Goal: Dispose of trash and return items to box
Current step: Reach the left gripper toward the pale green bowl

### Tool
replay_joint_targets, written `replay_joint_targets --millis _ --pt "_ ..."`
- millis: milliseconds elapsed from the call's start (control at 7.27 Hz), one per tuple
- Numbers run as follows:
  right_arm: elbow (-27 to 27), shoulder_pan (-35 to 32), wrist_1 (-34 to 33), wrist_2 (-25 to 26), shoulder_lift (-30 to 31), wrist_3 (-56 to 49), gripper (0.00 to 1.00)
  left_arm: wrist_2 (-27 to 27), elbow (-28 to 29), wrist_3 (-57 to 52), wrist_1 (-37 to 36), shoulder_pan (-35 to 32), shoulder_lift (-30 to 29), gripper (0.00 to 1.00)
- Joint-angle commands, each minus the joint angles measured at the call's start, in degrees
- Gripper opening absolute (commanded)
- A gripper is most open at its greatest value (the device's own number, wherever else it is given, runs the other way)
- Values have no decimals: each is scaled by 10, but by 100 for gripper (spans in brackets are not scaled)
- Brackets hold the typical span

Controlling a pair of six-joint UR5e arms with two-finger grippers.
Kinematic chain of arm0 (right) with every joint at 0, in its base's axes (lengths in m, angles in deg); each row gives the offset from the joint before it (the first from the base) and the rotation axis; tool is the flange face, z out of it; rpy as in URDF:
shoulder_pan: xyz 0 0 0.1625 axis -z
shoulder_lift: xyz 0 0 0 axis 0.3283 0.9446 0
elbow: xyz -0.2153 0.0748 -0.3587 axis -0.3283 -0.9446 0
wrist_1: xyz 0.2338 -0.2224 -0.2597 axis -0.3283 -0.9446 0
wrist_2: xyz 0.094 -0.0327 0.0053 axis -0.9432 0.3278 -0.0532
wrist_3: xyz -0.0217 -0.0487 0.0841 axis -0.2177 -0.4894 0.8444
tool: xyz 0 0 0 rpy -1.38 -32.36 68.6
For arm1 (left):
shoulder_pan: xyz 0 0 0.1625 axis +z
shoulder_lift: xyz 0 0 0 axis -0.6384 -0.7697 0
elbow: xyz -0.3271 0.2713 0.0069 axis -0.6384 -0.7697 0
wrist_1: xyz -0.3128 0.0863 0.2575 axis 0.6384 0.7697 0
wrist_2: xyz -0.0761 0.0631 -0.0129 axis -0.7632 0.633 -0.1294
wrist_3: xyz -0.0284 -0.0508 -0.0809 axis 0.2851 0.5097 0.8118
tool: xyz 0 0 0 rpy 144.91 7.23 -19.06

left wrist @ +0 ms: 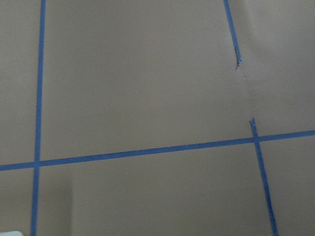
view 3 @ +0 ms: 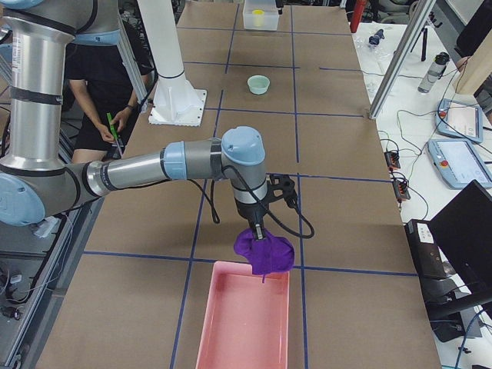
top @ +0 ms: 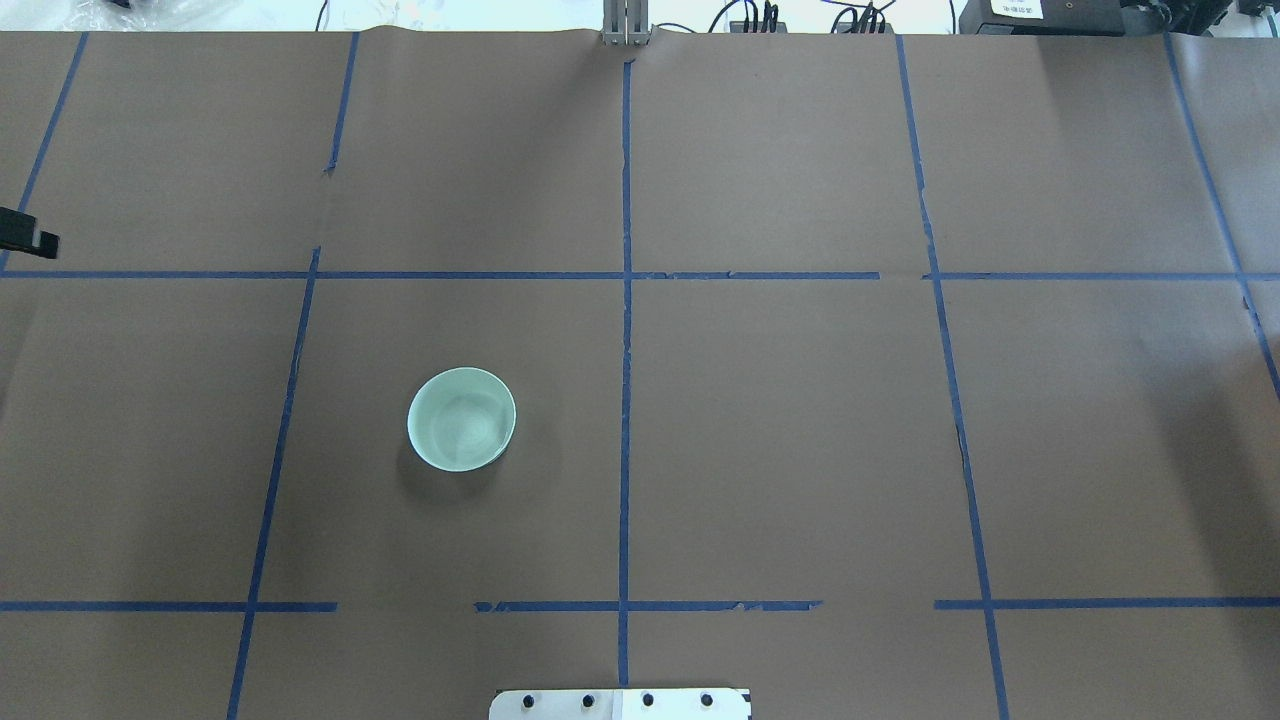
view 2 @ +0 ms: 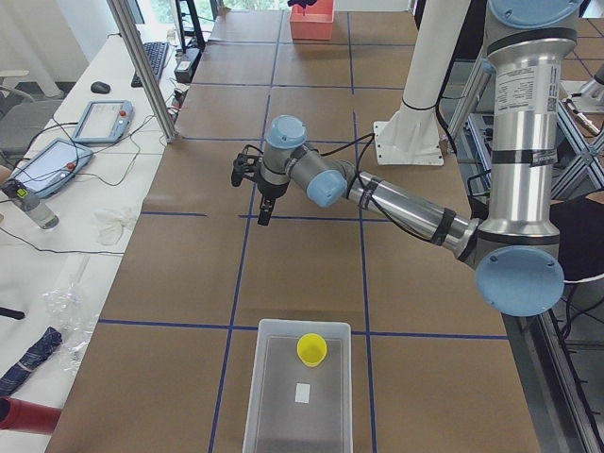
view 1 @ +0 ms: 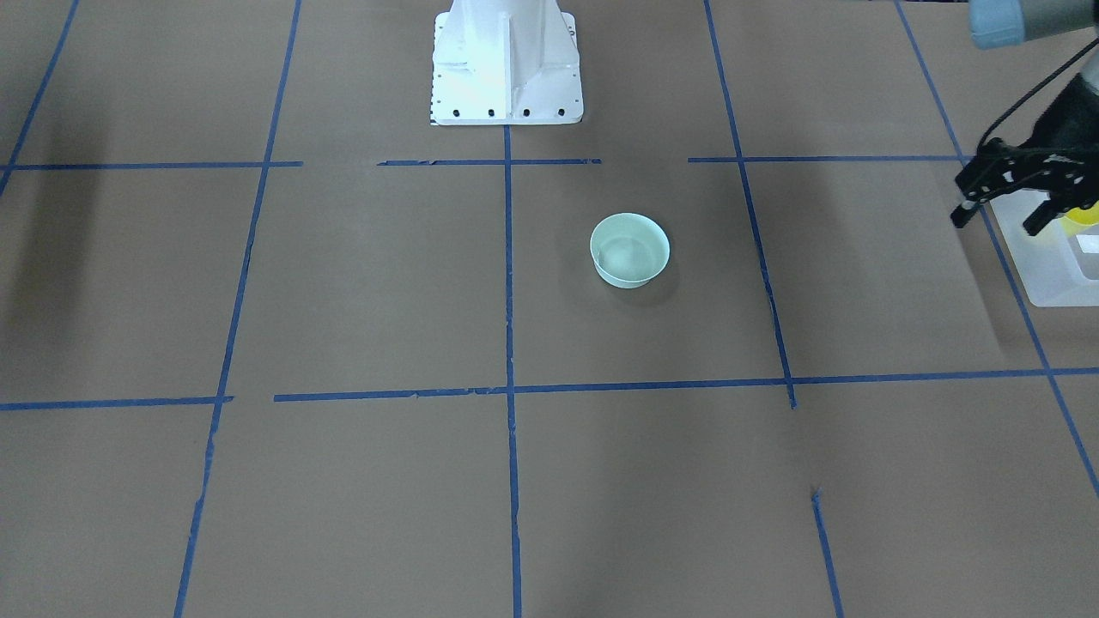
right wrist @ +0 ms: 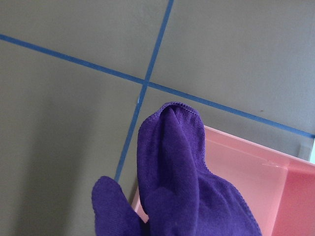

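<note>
The box (view 2: 269, 415) lies at the left end of the table (top: 800, 450), with its long side along the table. The yellow cup (view 2: 311, 349) is inside the box, close to the box wall that faces the middle of the table. A small white piece (view 2: 302, 393) lies on the box floor beside the cup.

The left gripper (view 1: 998, 220) hangs in the air near the left end of the table, on the side of the box toward the table's middle. Its two fingers (view 1: 966, 215) are spread apart and nothing is between them. It does not touch the box or the cup.

At the right end of the table lies a pink tray (view 3: 231, 330). The right gripper (view 3: 257, 224) points down above the tray's edge that faces the table's middle. A purple cloth (view 3: 265, 252) hangs from under the right gripper, and its lower part covers one corner of the tray. The fingers are clenched on the cloth.

A mint-green bowl (top: 461, 418) stands upright on the left half of the table, about halfway between the robot's edge and the opposite edge, well apart from both grippers. The white robot base (view 1: 506, 60) is at the middle of the robot's edge.
</note>
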Motion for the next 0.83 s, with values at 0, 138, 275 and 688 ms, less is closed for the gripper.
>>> replay_joint_targets --millis 0,138,275,688 --pt "-80 -19 6 4 -6 -50 0 11 0 99 25 75 -15 100" --pt "-120 -19 39 4 -9 -50 0 14 3 137 44 103 -15 100" --pt "-187 -19 103 2 -15 -45 0 14 0 160 49 117 -18 100" --pt "-247 -19 151 -28 -30 -39 100 58 -3 227 61 181 -27 100"
